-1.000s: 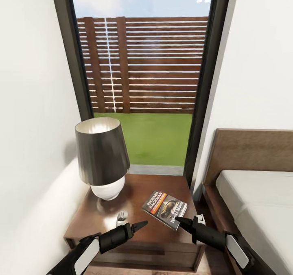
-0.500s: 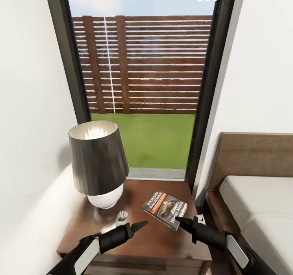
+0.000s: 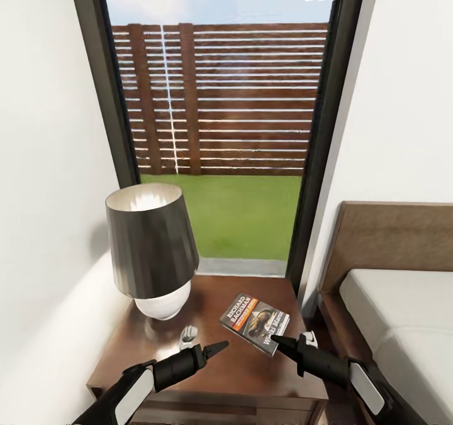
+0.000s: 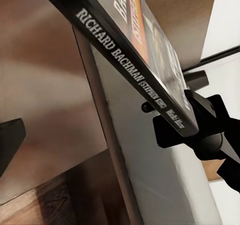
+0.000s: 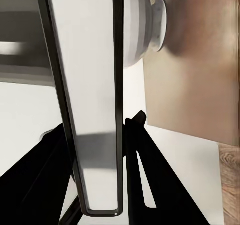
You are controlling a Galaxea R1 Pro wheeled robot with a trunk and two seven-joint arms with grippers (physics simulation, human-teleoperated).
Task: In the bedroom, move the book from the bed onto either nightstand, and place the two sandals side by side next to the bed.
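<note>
The right end effector (image 3: 280, 343) pinches the book (image 3: 255, 323) by its near lower corner; in the right wrist view the two dark fingers (image 5: 142, 175) press against both faces of the thin page block, so the grip is an edge grip on a light, flat, slightly flexible item. The book is held just above the glossy top of the nightstand (image 3: 207, 356), over its right half, tilted, with the cover and the "Richard Bachman" band facing up. Whether its far edge already touches the wood cannot be told. The left end effector (image 3: 217, 348) hovers over the front of the nightstand near the book, touching nothing; its fingers are spread open, and the left wrist view looks along the spine of the book (image 4: 127, 65) toward the right end effector (image 4: 172, 127). The step in hand is judged to be the set-down. Lower the book until its back cover lies flat on the top, then spread the fingers and withdraw toward the robot without dragging the corner. Keep the book clear of the lamp (image 3: 151, 249) standing on the left rear of the nightstand, and well inside the right edge that faces the bed (image 3: 396, 312), so that it cannot slide off. The sandals remain to be handled.
</note>
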